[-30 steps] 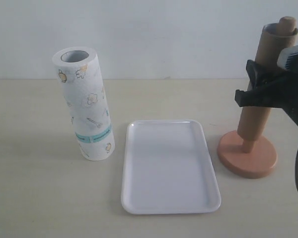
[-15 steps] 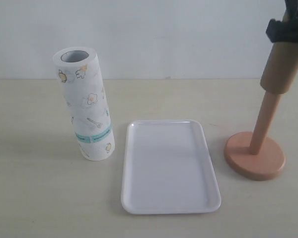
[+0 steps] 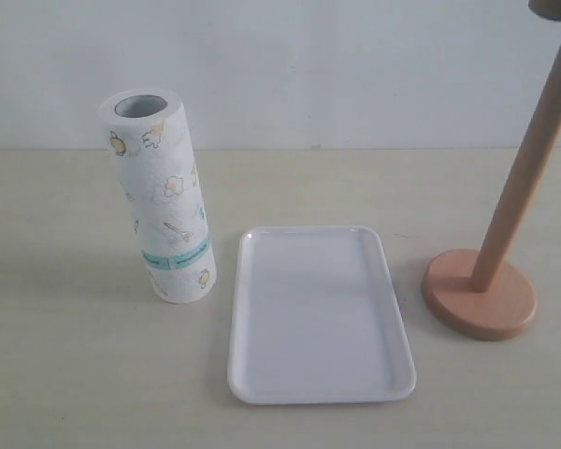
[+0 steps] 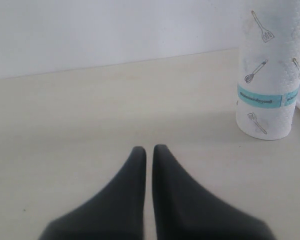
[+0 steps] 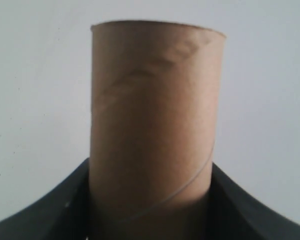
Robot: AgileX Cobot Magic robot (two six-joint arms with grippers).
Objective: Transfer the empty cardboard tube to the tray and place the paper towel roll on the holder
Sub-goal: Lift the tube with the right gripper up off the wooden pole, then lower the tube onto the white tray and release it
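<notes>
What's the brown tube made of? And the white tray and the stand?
The tube looks like cardboard: dull brown, creased, with a spiral seam. The tray seems plastic: smooth, white, slightly glossy. The stand looks like wood, matte light brown, though no grain shows.

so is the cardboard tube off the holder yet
Off. The holder's rod is bare up to its top in the exterior view, and the right gripper holds the cardboard tube.

I find the light soft and bright in the exterior and left wrist views, but dimmer and grey in the right wrist view. The roll (image 3: 159, 196) throws a faint shadow leftward on the surface (image 3: 75, 374). The left gripper (image 4: 149, 150) blurs toward the lens. The tube (image 5: 155, 115) reads soft and is shaded at its lower end.
</notes>
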